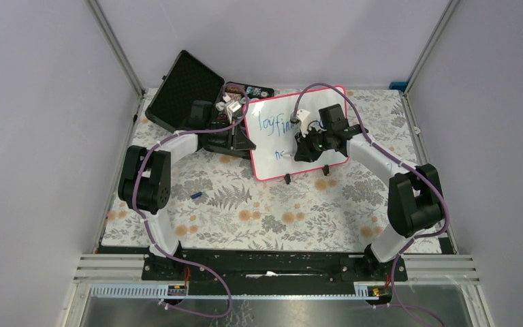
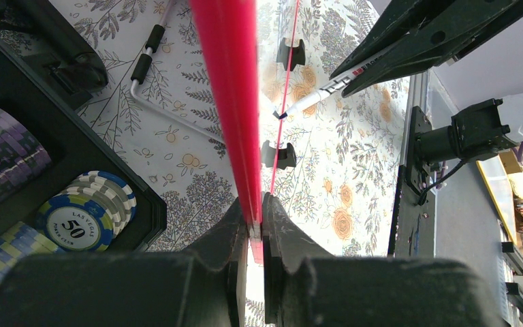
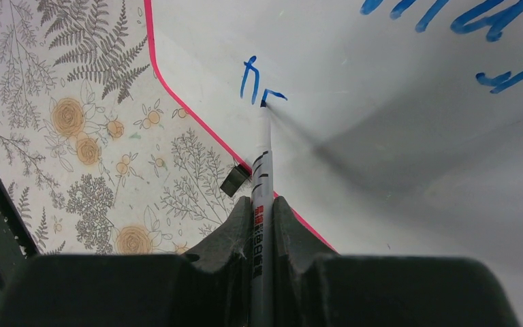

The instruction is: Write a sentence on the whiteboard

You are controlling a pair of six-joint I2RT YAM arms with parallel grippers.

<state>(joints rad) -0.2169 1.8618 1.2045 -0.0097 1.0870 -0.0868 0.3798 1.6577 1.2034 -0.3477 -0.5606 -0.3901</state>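
Observation:
The whiteboard [image 1: 282, 139], white with a pink-red frame, stands tilted on its small black feet [image 1: 288, 178] at the back middle of the table. Blue writing [image 1: 276, 124] runs across its top, and a few blue strokes [image 3: 252, 78] sit lower left. My left gripper [image 2: 255, 204] is shut on the board's pink frame [image 2: 228, 82] at its left edge. My right gripper [image 3: 262, 204] is shut on a white marker [image 3: 263, 157], whose tip touches the board [image 3: 395, 102] at the end of the lower strokes. From above, the right gripper [image 1: 306, 146] is in front of the board's right half.
An open black poker-chip case [image 1: 184, 88] lies left of the board, with stacked chips [image 2: 92, 211] close to my left gripper. A small blue object [image 1: 197, 195] lies on the flowered cloth [image 1: 259, 211]. A white bent rod with black grips [image 2: 143, 68] lies near the case.

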